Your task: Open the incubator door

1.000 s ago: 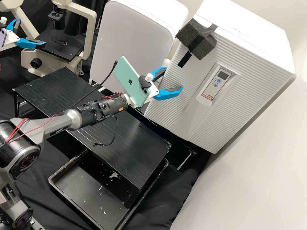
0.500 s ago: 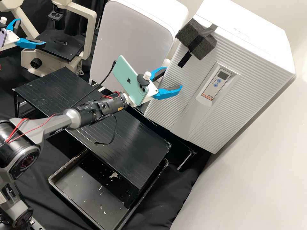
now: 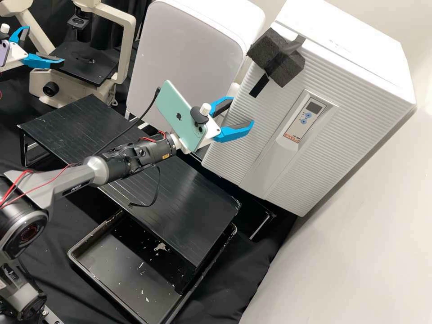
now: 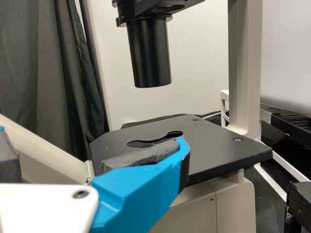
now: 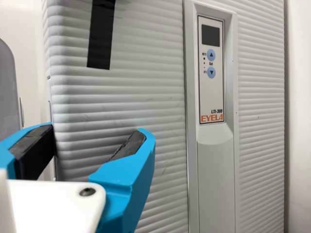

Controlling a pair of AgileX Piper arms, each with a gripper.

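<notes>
Our right hand (image 3: 243, 111) is level with the shut incubator door (image 3: 315, 175), near its side edge. Its two blue fingers are wide apart, with nothing held. Our right arm (image 3: 155, 150) is stretched out above the black rack (image 3: 180, 202). Farther off, our left hand (image 3: 45, 46) is open and empty by the microscope (image 3: 67, 92).

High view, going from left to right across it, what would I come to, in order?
Microscope, teal phone, right gripper, incubator's control panel.
</notes>
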